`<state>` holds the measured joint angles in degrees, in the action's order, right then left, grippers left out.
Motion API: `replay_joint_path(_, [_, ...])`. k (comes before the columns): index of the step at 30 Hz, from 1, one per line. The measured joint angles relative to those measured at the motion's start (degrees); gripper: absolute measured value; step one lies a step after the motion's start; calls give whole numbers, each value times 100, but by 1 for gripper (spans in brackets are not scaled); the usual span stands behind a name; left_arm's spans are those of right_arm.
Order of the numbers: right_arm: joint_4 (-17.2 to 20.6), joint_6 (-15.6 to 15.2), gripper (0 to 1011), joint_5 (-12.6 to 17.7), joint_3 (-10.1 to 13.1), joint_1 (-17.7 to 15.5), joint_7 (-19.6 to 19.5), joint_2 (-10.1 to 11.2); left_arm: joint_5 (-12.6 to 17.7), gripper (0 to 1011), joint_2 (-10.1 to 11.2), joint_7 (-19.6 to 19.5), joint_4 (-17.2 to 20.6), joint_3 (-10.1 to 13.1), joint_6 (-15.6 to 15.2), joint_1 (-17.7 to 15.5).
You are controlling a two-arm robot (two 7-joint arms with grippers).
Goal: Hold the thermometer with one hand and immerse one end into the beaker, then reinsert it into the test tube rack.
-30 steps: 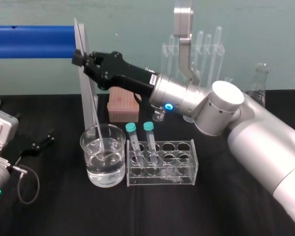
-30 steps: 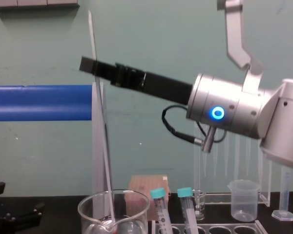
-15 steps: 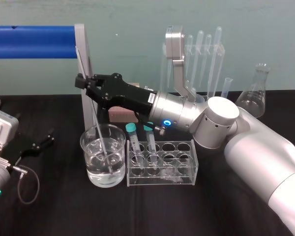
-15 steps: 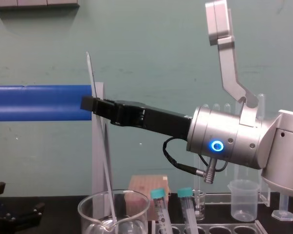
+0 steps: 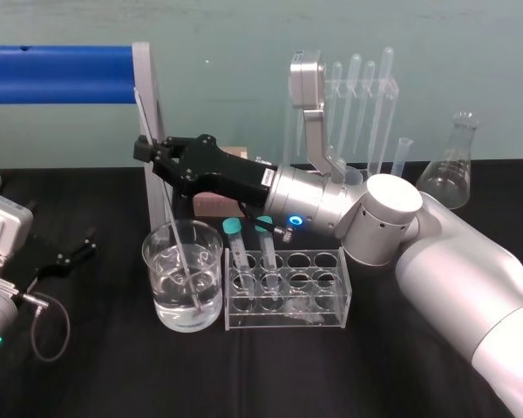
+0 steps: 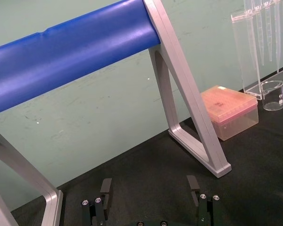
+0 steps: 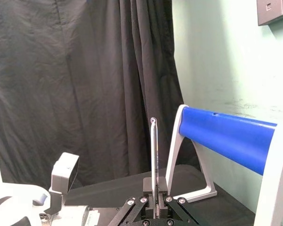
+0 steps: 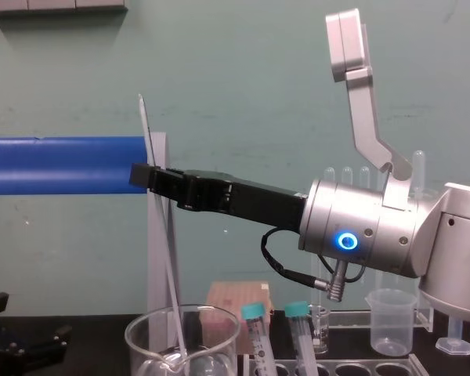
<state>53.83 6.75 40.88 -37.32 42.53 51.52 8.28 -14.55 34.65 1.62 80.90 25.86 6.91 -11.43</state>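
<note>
Clear glass, very long and thin with fine dark marks, the thermometer (image 5: 181, 252) (image 8: 166, 258) (image 7: 153, 155) stands tilted, its lower end under the water in the wide clear glass beaker (image 5: 211, 292) (image 8: 145, 345) and its top leaning toward the counter's left and back edges. The slim black right gripper (image 5: 146, 150) (image 8: 141, 176) (image 7: 155, 197), on its thick silver arm with a glowing blue ring, reaches in above the beaker, jaws clenched on the rod's upper part.

The beaker sits left of centre on the black-clothed counter (image 5: 113, 366), toward the front edge. Just beside it, on the side of the right edge, is the low translucent plastic test tube rack (image 5: 318, 300) (image 8: 360, 368), with two teal-capped tubes (image 5: 235, 248) in its holes nearest the beaker.

The left gripper (image 5: 70, 252) (image 6: 149, 188) (image 8: 23, 345) lies low near the counter's left edge, jaws released and spread apart, well clear of the beaker. Behind it a blue padded bar (image 5: 52, 74) (image 6: 70, 52) rests on a grey metal frame.
</note>
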Motion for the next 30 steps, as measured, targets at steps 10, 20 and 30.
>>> replay_joint_path(10, [-13,-22,57,-65,42,-8,29,-18,0,1008,0,0,0,0,0,0])
replay_joint_path(20, [-5,-57,57,-81,68,-22,67,-20,0,1008,0,0,0,0,0,0])
replay_joint_path(30, [36,-92,57,-76,73,-38,93,1,0,1008,0,0,0,0,0,0])
